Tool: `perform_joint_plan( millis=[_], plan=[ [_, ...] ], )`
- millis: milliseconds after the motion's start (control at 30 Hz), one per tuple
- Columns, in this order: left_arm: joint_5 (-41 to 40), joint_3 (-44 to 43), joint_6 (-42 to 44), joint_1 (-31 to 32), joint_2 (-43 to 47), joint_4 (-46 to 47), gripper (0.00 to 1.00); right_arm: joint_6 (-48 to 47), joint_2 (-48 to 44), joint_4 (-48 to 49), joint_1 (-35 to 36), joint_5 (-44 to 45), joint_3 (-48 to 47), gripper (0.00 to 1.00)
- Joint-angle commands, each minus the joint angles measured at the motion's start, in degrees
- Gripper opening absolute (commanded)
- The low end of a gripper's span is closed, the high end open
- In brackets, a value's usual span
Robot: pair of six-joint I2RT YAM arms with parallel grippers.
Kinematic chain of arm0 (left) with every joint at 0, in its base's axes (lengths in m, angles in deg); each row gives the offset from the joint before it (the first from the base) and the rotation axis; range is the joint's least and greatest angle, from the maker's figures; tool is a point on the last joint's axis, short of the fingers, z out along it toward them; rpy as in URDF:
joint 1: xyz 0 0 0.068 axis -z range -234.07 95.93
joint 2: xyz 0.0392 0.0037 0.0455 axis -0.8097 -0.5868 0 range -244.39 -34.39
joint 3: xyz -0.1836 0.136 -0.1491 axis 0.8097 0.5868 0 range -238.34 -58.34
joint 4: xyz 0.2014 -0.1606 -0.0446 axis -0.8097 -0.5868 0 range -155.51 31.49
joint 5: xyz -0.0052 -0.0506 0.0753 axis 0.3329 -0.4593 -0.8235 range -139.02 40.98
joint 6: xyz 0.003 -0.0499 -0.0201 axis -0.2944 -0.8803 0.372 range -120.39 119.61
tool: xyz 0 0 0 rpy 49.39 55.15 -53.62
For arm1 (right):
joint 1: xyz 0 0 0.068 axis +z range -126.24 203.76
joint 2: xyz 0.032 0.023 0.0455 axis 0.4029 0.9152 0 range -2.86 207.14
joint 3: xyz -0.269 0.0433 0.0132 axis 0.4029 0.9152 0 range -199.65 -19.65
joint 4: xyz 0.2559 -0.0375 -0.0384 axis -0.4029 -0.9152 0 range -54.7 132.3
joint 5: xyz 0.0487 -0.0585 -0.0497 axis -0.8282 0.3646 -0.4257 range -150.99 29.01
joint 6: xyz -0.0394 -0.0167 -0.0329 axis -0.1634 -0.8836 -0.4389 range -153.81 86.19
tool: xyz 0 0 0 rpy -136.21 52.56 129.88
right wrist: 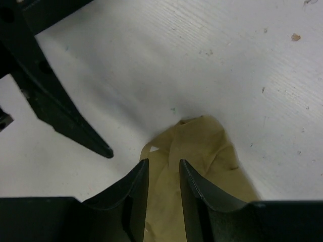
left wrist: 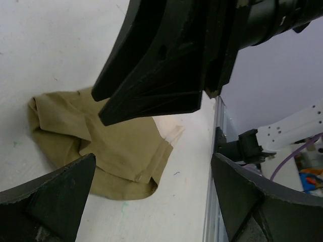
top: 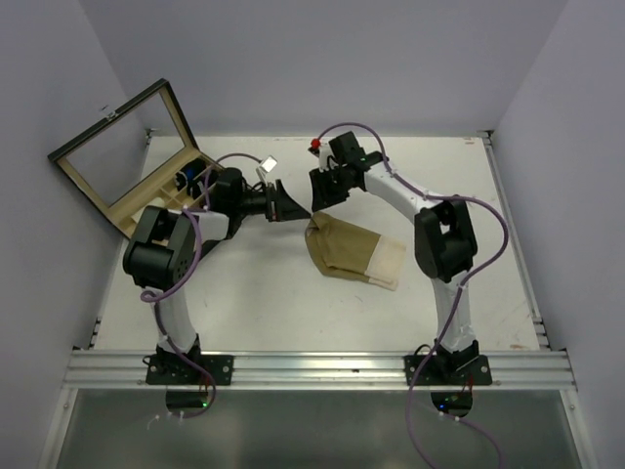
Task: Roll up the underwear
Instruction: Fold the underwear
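Note:
The underwear [top: 352,252] is an olive-tan bundle with a cream band at its right end, lying crumpled mid-table. My left gripper [top: 288,207] hovers just left of its far corner, wide open with nothing between its fingers. In the left wrist view the underwear [left wrist: 101,146] lies beyond the left gripper [left wrist: 154,181]. My right gripper [top: 320,195] hangs over the same far corner, close to the left one. In the right wrist view the right gripper [right wrist: 163,169] has its jaws a narrow gap apart. The underwear [right wrist: 212,151] shows slack on the table beneath and past them.
A wooden box [top: 127,166] with a raised glass lid stands at the back left. A small red object [top: 315,145] is fixed to the right gripper's wrist. The table's right edge rail [left wrist: 214,166] runs past the cloth.

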Motion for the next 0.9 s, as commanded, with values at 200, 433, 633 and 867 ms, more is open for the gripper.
perform_joint_plan(
  millis=[200,433,633,867],
  plan=[
    [-1.0,4.3,-16.9,-2.4,0.8,20.7,1.00,7.8,5.1,3.0,-0.3,8.8,-1.4,0.40],
    [-2.4,6.4,-10.9,-2.4,2.8,14.4,1.00,8.6,6.5,3.0,0.8,7.6,-2.7,0.40],
    [-4.5,8.0,-10.9,-2.4,3.1,13.9,1.00,8.4,8.0,2.1,2.3,8.4,-3.9,0.40],
    [-5.8,8.4,-10.4,-2.3,2.8,14.0,1.00,7.8,10.7,0.4,3.0,10.5,-6.0,0.37]
  ],
)
